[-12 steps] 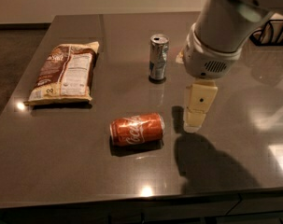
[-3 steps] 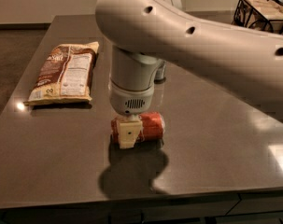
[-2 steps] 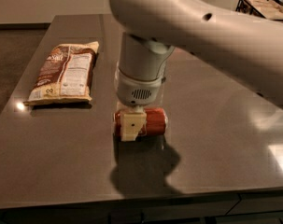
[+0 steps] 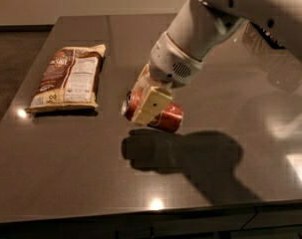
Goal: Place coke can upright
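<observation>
The coke can (image 4: 165, 117) is red-orange with a silver end facing left. It hangs tilted, close to lying, just above the dark table (image 4: 66, 158) near its middle. My gripper (image 4: 146, 103) is shut on the can, its cream fingers (image 4: 150, 105) clamped across the can's left half. The white arm comes down from the upper right and covers the far part of the table. The can's shadow falls on the table below it.
A brown and white snack bag (image 4: 68, 77) lies flat on the left of the table. The table's front edge runs along the bottom of the view. The silver-grey can is hidden behind the arm.
The gripper has closed on the lying coke can and lifted it off the table, tilting it. The arm has swung to the left.
</observation>
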Tool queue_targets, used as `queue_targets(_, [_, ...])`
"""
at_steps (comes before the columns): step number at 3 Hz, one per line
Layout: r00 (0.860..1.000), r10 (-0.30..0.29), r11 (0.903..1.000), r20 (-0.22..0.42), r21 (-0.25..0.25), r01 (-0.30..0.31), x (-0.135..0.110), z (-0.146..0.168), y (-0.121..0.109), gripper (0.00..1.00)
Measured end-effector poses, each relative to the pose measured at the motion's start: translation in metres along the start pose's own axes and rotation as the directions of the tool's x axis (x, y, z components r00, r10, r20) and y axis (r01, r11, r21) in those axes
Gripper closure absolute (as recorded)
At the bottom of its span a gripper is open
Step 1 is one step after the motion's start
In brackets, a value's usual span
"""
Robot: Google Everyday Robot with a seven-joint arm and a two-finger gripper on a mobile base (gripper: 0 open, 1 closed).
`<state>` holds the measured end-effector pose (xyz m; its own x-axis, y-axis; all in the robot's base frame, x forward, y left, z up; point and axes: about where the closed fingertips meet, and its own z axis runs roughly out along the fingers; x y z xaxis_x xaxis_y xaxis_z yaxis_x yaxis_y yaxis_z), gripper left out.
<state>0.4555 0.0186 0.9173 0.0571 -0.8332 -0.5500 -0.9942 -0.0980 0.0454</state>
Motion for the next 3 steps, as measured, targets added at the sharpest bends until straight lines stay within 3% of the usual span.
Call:
queue_targets(1, [0.981,0.029,0.9986,0.194,0.038,-0.037,-0.018,-0.020,0.003,1.00])
queue_targets(2, [0.913,0.043,0.9823,0.405,0.150,-0.112,-0.038,-0.032,0.007,1.00])
queue_targets(3, [0.857,0.053,0.9623,0.513,0.203,-0.181,-0.042,-0.032,-0.001,1.00])
